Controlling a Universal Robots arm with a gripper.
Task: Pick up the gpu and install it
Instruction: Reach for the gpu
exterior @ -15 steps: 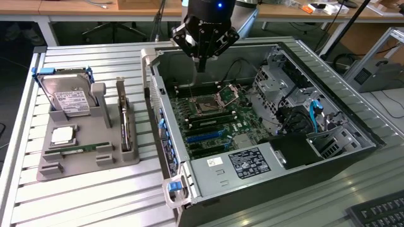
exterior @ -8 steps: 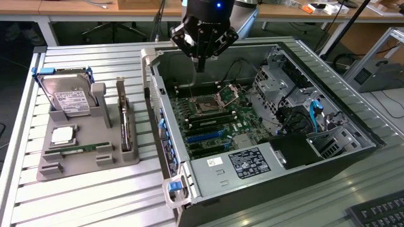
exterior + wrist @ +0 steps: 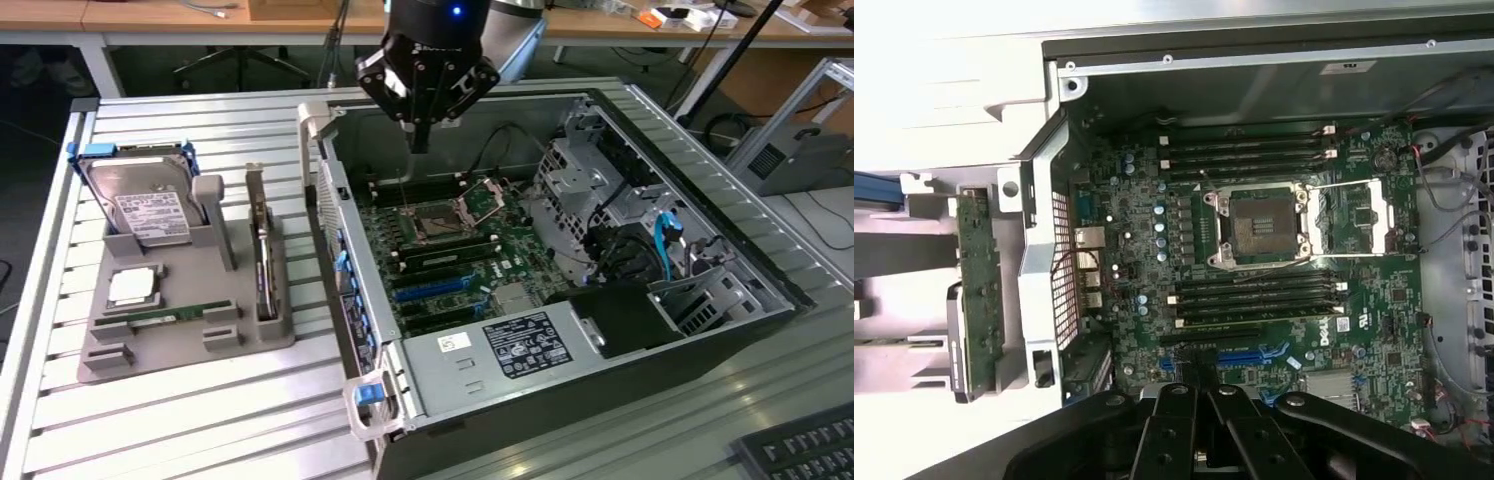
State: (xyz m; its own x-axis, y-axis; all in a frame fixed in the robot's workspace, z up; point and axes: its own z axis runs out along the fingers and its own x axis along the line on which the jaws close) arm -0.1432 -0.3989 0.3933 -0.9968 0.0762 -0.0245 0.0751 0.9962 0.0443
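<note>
Trays first: a grey holder tray sits on the slatted table at the exterior view's left, and four parts rest in it. The gpu stands on edge in a slot along the tray's side nearest the computer case. A silver hard drive with a white label leans in a cradle at the tray's upper end. Below it lies a square processor chip, and lower still a narrow green RAM stick.

The case lies open across the centre and right of that frame. Inside are the green motherboard with its open processor socket, and loose cables toward the right.

The gripper hangs over the upper end of the case's interior, clenched with nothing between its fingers, well apart from the gpu.

From the wrist camera the gripper hovers above the motherboard near its blue slots. The gpu shows edge-on in the tray outside the case wall.
</note>
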